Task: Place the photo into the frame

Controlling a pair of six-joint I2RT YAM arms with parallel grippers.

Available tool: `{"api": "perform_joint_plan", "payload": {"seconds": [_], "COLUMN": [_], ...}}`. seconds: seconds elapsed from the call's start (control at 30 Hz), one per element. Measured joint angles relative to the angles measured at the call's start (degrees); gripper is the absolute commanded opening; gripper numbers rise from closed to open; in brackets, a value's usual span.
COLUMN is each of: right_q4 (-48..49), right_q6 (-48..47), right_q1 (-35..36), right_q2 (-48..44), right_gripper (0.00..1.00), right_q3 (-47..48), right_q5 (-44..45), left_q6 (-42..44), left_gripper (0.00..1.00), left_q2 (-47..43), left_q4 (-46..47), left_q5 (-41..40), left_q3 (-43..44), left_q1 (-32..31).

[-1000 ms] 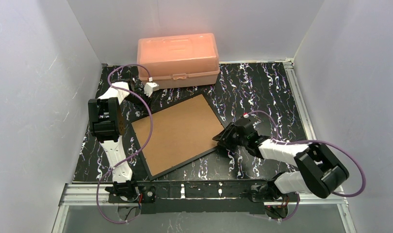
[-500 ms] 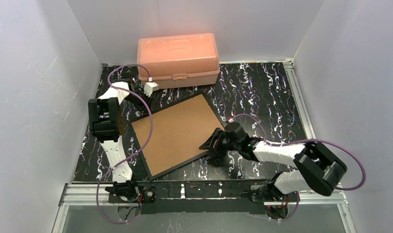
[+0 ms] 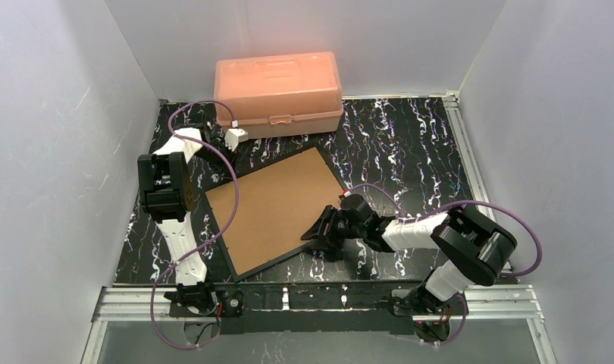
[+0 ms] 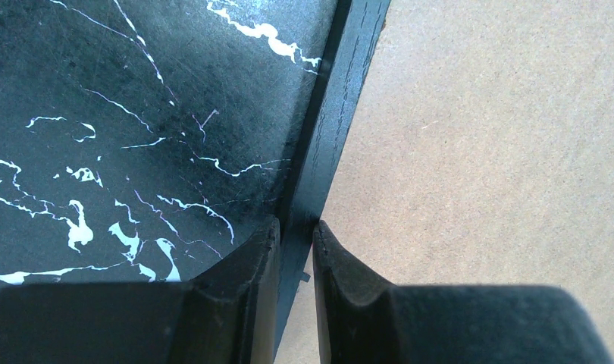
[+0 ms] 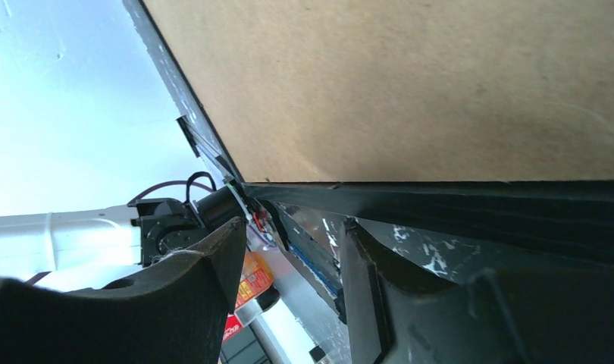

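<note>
Tracking the right claw (image 3: 313,235): over the last second it has slid from the right corner of the frame (image 4: 328,144) along the near-right rail toward the near corner. Its fingers opened a bit wider early in that move. It is now spread with nothing between the fingers, and the tips sit just beside the rail, low against the surface (image 3: 410,144). The left claw (image 4: 295,231) hasn't budged. It is pinching the frame's far rail, one finger on the surface side and one on the board side. The frame hasn't shifted either: it lies flat, back side up, in the middle of the surface and rotated so one corner points far-right. The brown backing board (image 3: 277,208) is seated in it. My read is that the left side anchors while the right hunts along the edge for a spot to get a finger under the board or rail. That would make this an opening or closing step, not the insertion itself. The photo isn't visible in any view, so I can't tell whether it is already under the board or somewhere else, and progress can't be confirmed. Count: one frame, one backing board, one peach plastic box (image 3: 279,82) at the far edge with its lid closed, two claws, zero photos in sight.
</note>
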Motion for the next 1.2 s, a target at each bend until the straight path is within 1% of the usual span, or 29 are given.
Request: {"api": "perform_joint_plan", "payload": {"seconds": [0.27,0.67,1.2], "right_q4": [2.7,2.8,2.0], "right_q6": [0.8,0.9,1.0], "right_q1": [0.0,0.0,0.0], "right_q2": [0.8,3.7,3.7], "right_gripper": [0.55,0.54,0.52], "right_q3": [0.6,2.0,2.4], "right_q5": [-0.4,-0.3,0.4], "left_q6": [0.0,0.0,0.1], "left_gripper": [0.04,0.04,0.01], "left_q2": [-0.2,-0.4,-0.9], "left_q4": [0.3,0.8,1.3], "left_q5": [0.1,0.3,0.6], "left_q3": [-0.3,-0.8,-1.4], "left_q1": [0.0,0.0,0.0]}}
